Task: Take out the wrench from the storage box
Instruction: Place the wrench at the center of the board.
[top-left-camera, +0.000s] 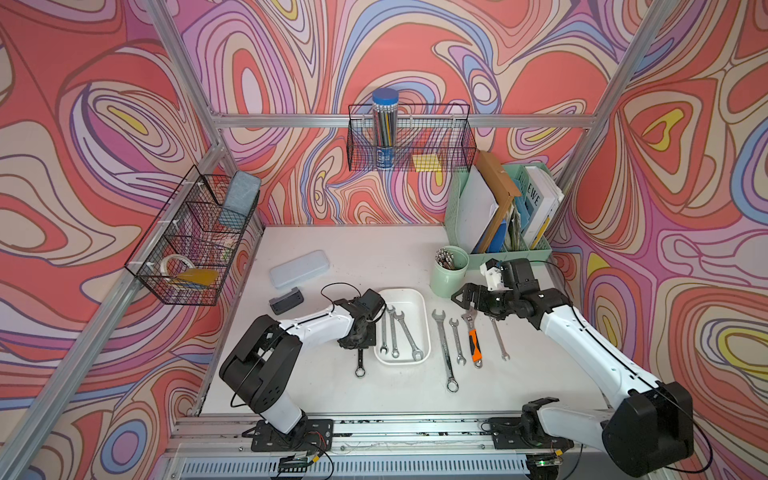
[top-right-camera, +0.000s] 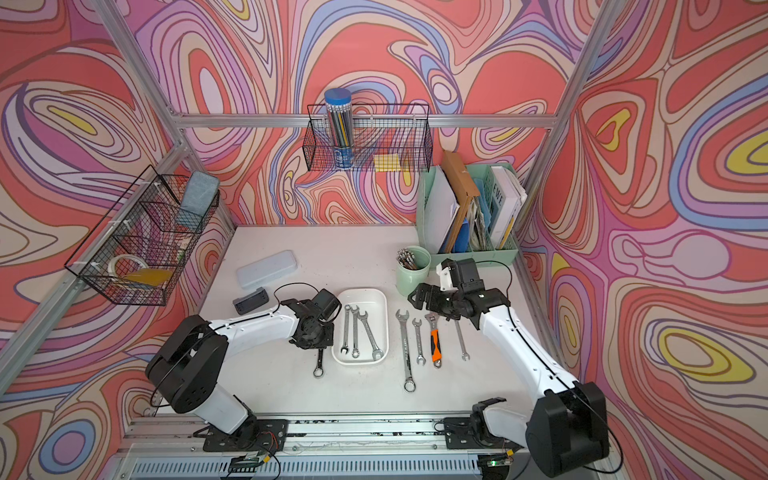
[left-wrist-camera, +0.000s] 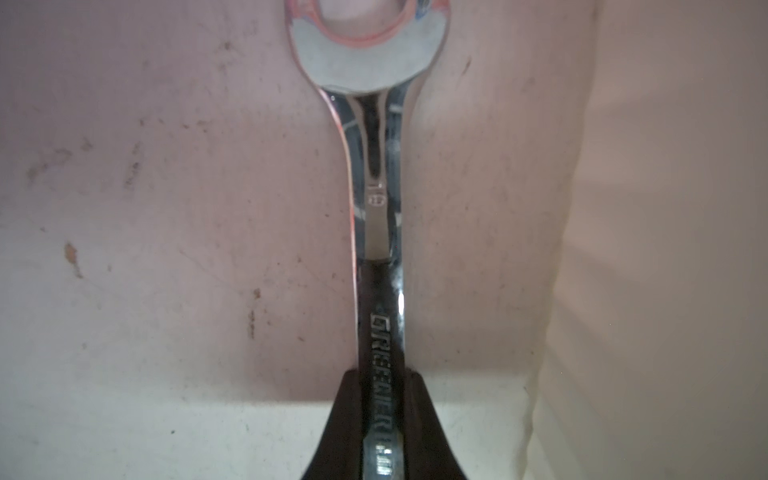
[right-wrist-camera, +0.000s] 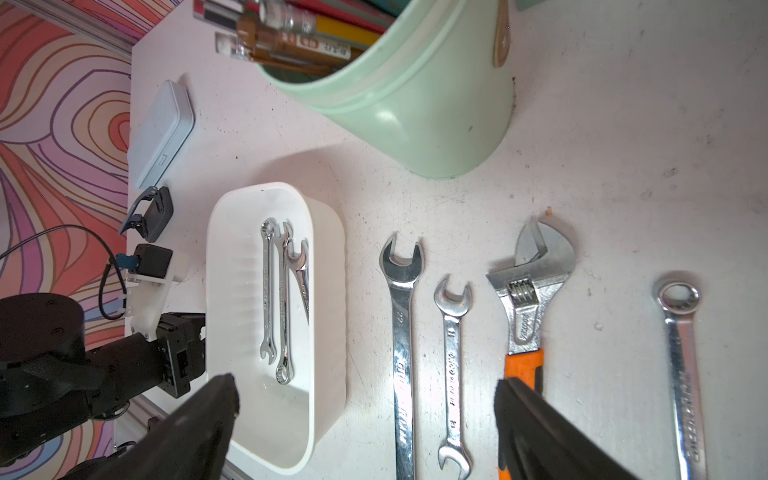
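The white storage box lies mid-table with three silver wrenches in it. Just left of the box, my left gripper points down, shut on the shaft of another silver wrench. That wrench's ring end sticks out toward the table's front edge, low over the table. My right gripper hangs open and empty, right of the box, above the laid-out tools.
Right of the box, a long wrench, a short wrench, an orange-handled adjustable wrench and a slim wrench lie in a row. Behind stand a green pen cup, a mint file organizer, a translucent case and a dark device.
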